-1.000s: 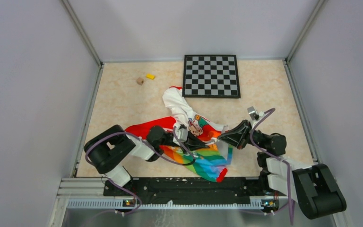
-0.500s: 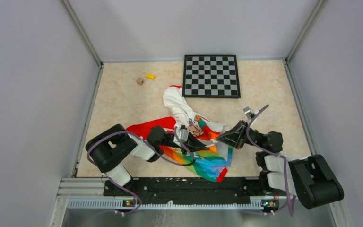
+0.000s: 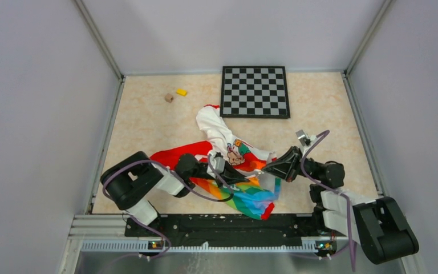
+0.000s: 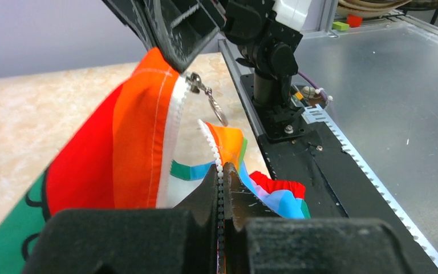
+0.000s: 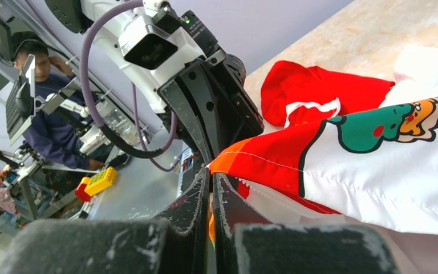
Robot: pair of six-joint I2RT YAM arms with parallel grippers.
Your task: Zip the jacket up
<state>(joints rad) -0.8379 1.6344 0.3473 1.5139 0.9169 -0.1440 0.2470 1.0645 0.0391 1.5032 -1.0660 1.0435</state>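
Note:
The jacket [image 3: 223, 142] lies crumpled at mid-table, white top with a cartoon print, red sleeve to the left, rainbow panel [image 3: 250, 197] toward the front. My left gripper [image 3: 242, 173] is shut on the white zipper teeth [image 4: 220, 171] of one front edge. My right gripper [image 3: 267, 166] faces it from the right, shut on the orange edge of the jacket [image 5: 245, 162] at the other zipper side. In the left wrist view a metal zipper pull with a ring [image 4: 208, 97] hangs by the orange edge, just below the right gripper's fingers [image 4: 177, 34]. The two zipper sides stand apart.
A black-and-grey checkerboard [image 3: 255, 91] lies at the back. A yellow block [image 3: 181, 92] and a small brown piece [image 3: 169, 97] sit at the back left. The black base rail [image 3: 222, 225] runs along the near edge. Grey walls close in three sides.
My right gripper has barely moved, and the left arm has eased back a little. Both stay shut on the jacket's zipper edges.

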